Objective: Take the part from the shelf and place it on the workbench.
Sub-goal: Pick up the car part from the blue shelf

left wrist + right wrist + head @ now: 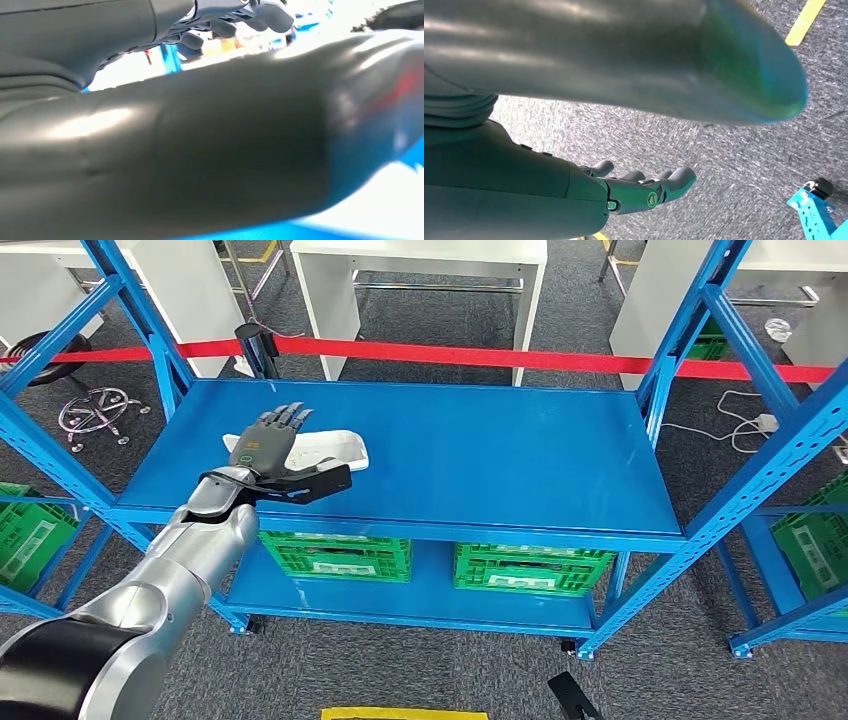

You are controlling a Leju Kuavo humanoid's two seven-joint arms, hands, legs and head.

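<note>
A tray-shaped white part (338, 448) lies on the left side of the blue shelf's top board (500, 455). My left hand (268, 447) is stretched over the part's left end. Its fingers are straight and spread above the part, and the thumb (322, 484) sticks out along the part's near edge. The fingers are not closed on the part. In the left wrist view the thick thumb (200, 160) crosses the picture and the fingers (235, 20) reach out beyond it. My right hand (639, 192) hangs over the grey carpet, lightly curled, holding nothing.
Two green crates (335, 555) (530, 568) stand on the shelf's lower board. Blue uprights (140, 330) (690, 330) frame the shelf's two ends. Red barrier tape (480, 355) runs behind it, with white tables (420, 260) beyond. A yellow floor line (806, 20) crosses the carpet.
</note>
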